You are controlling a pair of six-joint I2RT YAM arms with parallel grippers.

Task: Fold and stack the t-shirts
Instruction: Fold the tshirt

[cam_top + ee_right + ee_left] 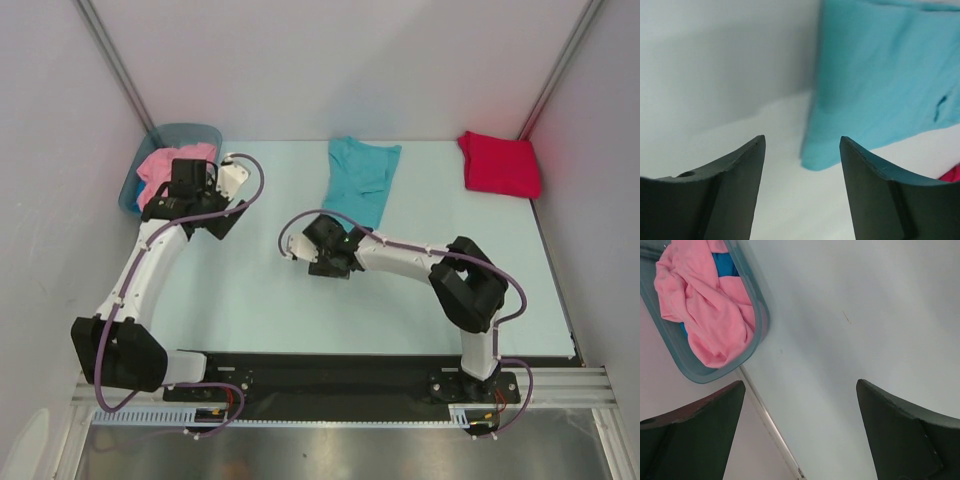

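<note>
The turquoise t-shirt (360,175) lies folded lengthwise at the back middle of the table; its near corner shows in the right wrist view (880,85). My right gripper (330,240) hovers just short of that corner, open and empty (802,142). The crimson t-shirt (498,163) lies folded at the back right. The pink t-shirt (165,165) is crumpled in the grey-blue tub (205,132), also in the left wrist view (710,305). My left gripper (180,192) is beside the tub, open and empty above bare table (800,390).
White walls close in the table on the left, back and right. The tub (757,335) stands in the back left corner with something blue (722,262) under the pink shirt. A metal strip (767,420) runs along the table's left edge.
</note>
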